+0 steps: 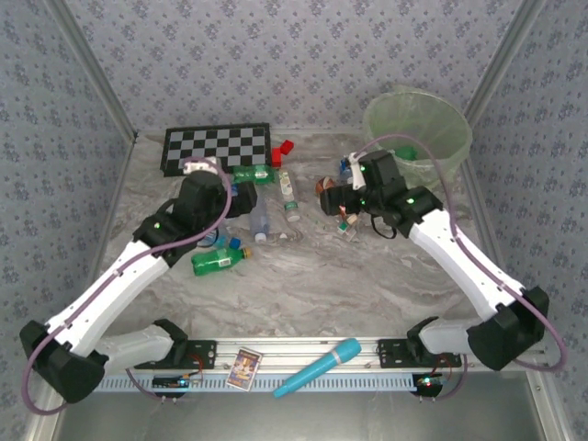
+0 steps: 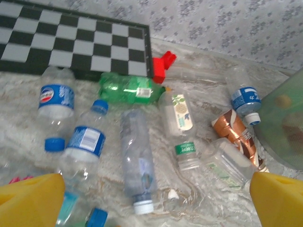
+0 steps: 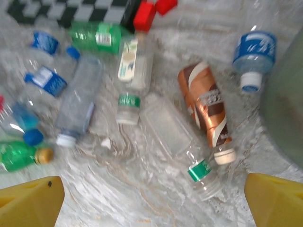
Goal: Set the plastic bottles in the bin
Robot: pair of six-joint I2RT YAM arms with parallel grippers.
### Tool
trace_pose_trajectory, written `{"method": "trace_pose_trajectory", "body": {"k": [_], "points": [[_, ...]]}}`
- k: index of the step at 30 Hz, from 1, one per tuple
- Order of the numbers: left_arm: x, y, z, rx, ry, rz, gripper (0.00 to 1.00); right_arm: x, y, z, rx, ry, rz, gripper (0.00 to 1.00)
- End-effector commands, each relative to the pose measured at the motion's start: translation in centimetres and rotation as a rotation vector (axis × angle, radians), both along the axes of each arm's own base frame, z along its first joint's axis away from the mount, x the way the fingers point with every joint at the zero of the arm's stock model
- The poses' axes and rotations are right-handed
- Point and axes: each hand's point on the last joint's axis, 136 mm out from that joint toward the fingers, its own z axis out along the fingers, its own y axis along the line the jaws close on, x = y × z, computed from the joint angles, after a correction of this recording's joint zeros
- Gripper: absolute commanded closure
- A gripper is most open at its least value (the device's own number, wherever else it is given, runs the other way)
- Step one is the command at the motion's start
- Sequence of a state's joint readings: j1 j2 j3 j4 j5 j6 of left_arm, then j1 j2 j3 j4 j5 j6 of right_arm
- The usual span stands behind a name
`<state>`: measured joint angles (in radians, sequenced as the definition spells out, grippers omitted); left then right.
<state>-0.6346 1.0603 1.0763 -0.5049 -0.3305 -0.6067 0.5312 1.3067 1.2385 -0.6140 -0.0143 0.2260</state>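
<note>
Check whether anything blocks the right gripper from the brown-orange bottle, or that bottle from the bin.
Nothing visible blocks either. The open right gripper faces the brown-orange bottle directly; a clear bottle lies close beside it. A blue-labelled bottle lies flat between it and the bin.

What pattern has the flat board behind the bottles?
Black-and-white checks on the board, clearest in the top external view.
</note>
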Motion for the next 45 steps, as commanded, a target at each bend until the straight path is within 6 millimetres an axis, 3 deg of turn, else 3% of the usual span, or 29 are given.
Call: {"method": "trace_pose_trajectory", "body": {"k": [1, 4, 6, 15, 25, 29, 38, 45], "points": [[-1.4, 1.5, -0.9, -0.053, 0.031, 0.062, 0.01, -0.7, 0.7, -3.2, -0.084, 0.064, 0.075, 0.01], [-2.1, 2.0, -1.4, -0.067, 0.046, 0.077, 0.0, -0.5, 1.1, -5.8, -0.13, 0.113, 0.106, 0.09], [-2.3, 2.1, -1.4, -0.07, 0.049, 0.078, 0.0, -0.9, 0.8, -8.6, -0.168, 0.166, 0.11, 0.13], [-2.0, 1.5, -1.4, -0.073, 0.06, 0.059, 0.0, -0.1, 0.3, -14.9, -0.266, 0.282, 0.095, 0.16], [-3.0, 2.2, -1.0, -0.101, 0.064, 0.075, 0.0, 2.2, -0.4, -17.8, -0.283, 0.299, 0.078, 0.14], [-3.2, 2.5, -0.5, -0.102, 0.056, 0.08, 0.0, 2.1, -0.4, -19.0, -0.282, 0.322, 0.083, 0.14], [-2.8, 2.0, -0.4, -0.091, 0.069, 0.07, 0.0, 0.4, 1.8, -20.8, -0.276, 0.38, 0.148, 0.17], [-2.8, 1.7, -0.1, -0.093, 0.064, 0.052, 0.0, -0.2, 2.2, -22.0, -0.285, 0.408, 0.17, 0.29]]}}
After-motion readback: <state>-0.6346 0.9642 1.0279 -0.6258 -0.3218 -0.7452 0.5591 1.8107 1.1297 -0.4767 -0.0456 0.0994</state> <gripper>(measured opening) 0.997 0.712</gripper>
